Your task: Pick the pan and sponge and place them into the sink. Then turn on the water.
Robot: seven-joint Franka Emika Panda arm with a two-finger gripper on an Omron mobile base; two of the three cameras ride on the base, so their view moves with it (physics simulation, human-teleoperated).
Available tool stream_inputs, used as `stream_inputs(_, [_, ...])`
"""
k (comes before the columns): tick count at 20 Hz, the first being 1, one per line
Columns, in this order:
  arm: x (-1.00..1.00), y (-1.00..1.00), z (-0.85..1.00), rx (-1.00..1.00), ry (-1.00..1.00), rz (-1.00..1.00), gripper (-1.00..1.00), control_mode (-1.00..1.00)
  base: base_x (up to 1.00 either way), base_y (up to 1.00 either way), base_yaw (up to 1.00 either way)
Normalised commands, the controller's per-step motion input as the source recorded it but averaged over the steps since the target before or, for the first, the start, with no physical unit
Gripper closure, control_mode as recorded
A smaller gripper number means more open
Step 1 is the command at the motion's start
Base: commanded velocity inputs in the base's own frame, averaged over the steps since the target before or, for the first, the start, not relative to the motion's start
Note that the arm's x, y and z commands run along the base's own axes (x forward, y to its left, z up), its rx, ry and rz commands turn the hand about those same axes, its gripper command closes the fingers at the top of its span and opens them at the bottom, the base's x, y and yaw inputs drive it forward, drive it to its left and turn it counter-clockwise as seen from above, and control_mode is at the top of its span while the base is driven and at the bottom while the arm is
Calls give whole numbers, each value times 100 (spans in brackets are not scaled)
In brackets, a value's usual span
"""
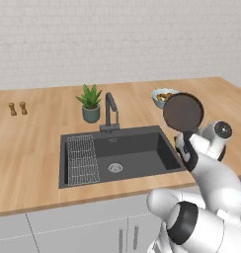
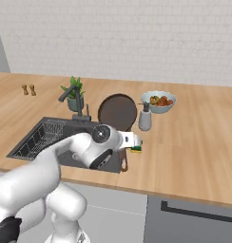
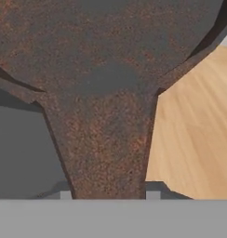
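Note:
The dark brown-black pan (image 1: 183, 111) is lifted off the counter and tilted up on edge, at the sink's right rim. My gripper (image 3: 108, 195) is shut on its long handle (image 3: 108, 153), which runs between the two fingertips in the hand view. In the right base view the pan (image 2: 118, 112) stands above my wrist. The yellow and green sponge (image 2: 136, 148) lies on the counter just right of my hand. The dark grey sink (image 1: 137, 148) with drain (image 1: 115, 167) and wire rack (image 1: 83, 159) lies to the left below the pan. No stream comes from the dark tap (image 1: 110, 111).
A pale bowl of colourful food (image 1: 162, 97) sits behind the pan. A soap bottle (image 2: 145, 118) stands beside the pan. A potted plant (image 1: 90, 104) is left of the tap, and two small shakers (image 1: 17, 108) stand far left. Bare wooden counter (image 2: 198, 142) stretches to the right.

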Motion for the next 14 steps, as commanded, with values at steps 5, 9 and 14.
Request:
stream_inputs(5, [0,55,46,0,57,23,100,-100,0,0,0])
stream_inputs(9, [1,18,8,5,34,32,100,-100,0,0,0])
stream_inputs(14, [33,4,-1,16,24,45,100,-100,0,0,0])
